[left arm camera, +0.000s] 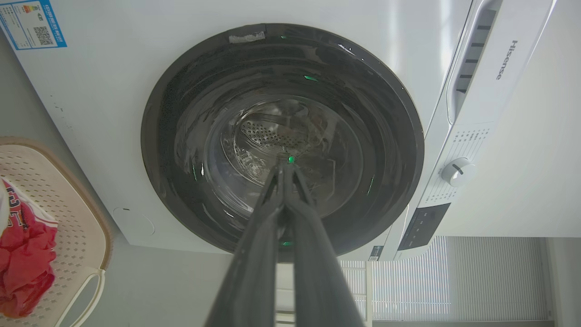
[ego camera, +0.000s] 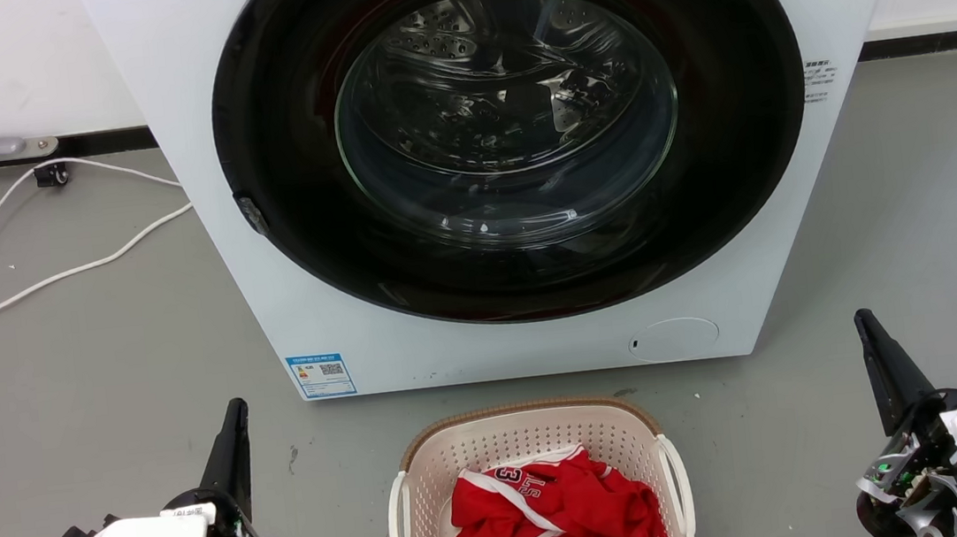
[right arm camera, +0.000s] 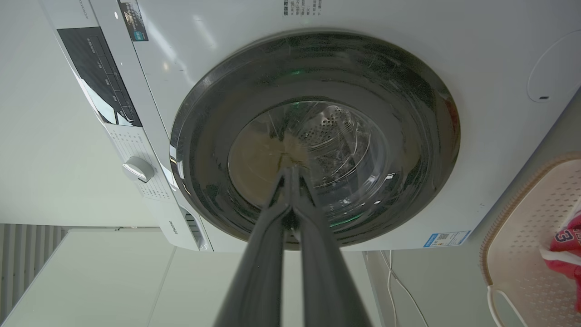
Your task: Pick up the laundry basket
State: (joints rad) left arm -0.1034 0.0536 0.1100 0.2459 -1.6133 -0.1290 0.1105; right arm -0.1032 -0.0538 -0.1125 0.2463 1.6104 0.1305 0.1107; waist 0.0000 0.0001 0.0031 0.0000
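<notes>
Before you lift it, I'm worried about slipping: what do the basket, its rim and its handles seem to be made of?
Basket: likely moulded plastic, cream and matte, judging by the even rows of punched holes. Rim: brown with a woven look, probably moulded plastic rather than real wicker, though I can't tell for sure. Handles: smooth white plastic loops, slightly glossy.

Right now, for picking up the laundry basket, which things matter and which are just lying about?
For the job: laundry basket, its side handles, left hand, right hand, both shut.
Just lying about: washing machine, white cable, red clothes inside the basket.
</notes>
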